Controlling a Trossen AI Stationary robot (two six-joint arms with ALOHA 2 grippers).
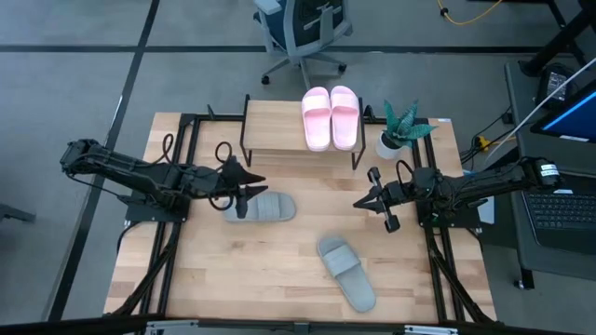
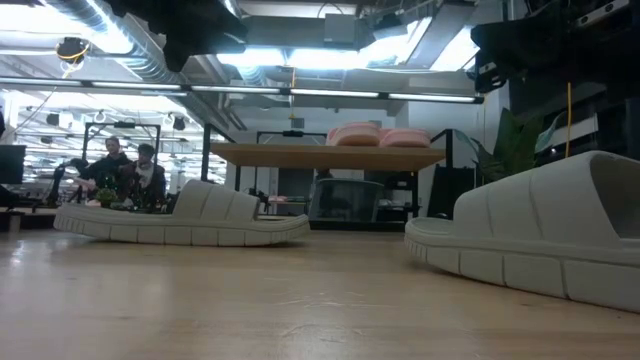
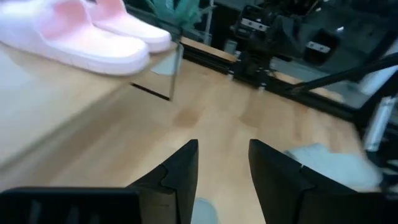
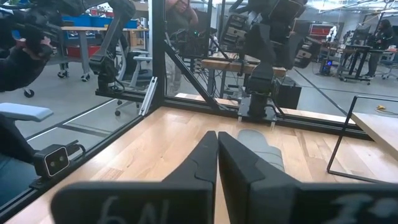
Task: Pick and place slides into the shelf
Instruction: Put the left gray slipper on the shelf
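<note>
Two pale pink slides [image 1: 330, 117] lie side by side on the right part of the shelf's wooden top board [image 1: 275, 130]. One grey-green slide [image 1: 267, 207] lies flat on the table, and a second grey-green slide [image 1: 346, 272] lies nearer the front edge. My left gripper [image 1: 251, 191] is open above the left end of the first grey slide, a bit of which shows between its fingers [image 3: 203, 213]; in the low view this slide [image 2: 185, 220] rests on its sole with nothing on it. My right gripper [image 1: 365, 200] is shut and empty, right of the table's middle.
A potted plant [image 1: 402, 130] stands right of the shelf. The shelf's thin black legs [image 3: 175, 74] stand at the far side of the table. There is bare table between the two grey slides. An office chair [image 1: 303, 33] stands beyond the far edge.
</note>
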